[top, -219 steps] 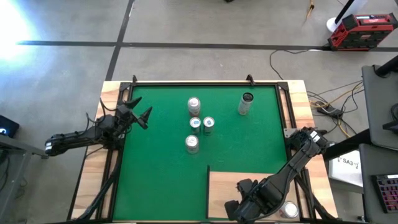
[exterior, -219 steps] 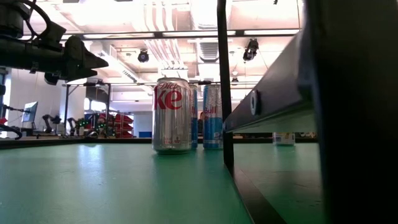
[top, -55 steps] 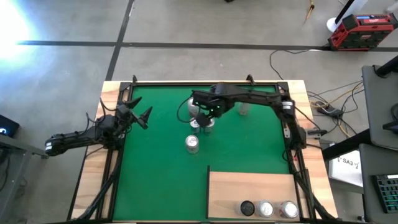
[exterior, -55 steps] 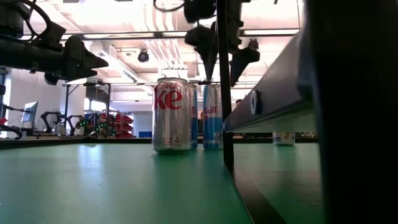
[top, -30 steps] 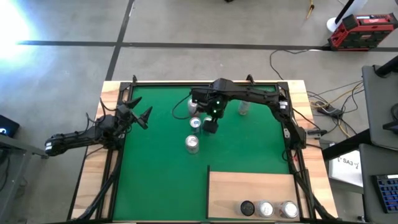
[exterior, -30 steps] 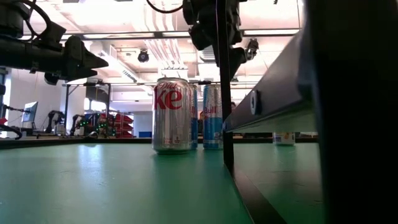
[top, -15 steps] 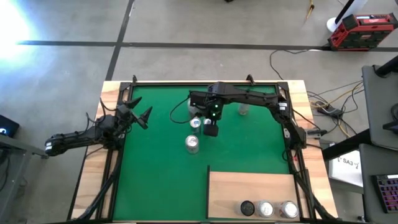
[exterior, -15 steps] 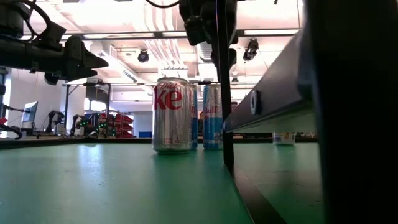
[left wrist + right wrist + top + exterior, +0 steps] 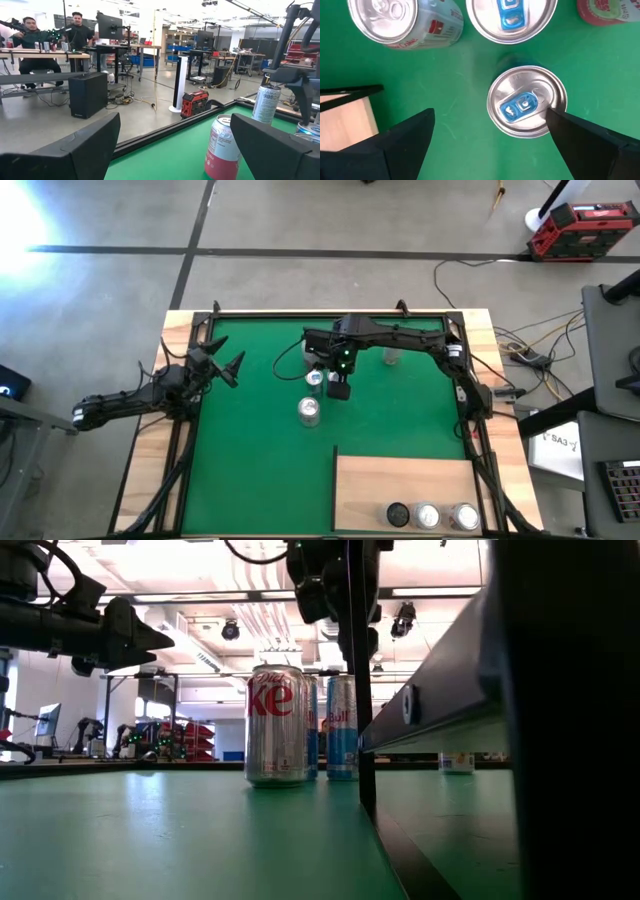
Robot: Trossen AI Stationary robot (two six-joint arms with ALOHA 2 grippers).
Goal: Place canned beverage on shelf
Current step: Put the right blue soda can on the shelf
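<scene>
My right gripper is open over the middle of the green mat. It points down over a silver can with a blue tab, which stands upright on the mat. One finger is well off to the can's side, and the other is at its rim. A second blue-tab can, a Diet Coke can and a pink can stand nearby. The pale wooden shelf is at the near right and carries three cans. My left gripper waits open at the mat's left edge.
Another can stands at the far right of the mat, partly under my right arm. The Diet Coke can and a Red Bull can show in the low view beside the shelf's dark edge. People sit and stand in the room beyond.
My right gripper has moved away from the table's near edge and now stands over the blue-tab can. The cans have stayed where they were.
</scene>
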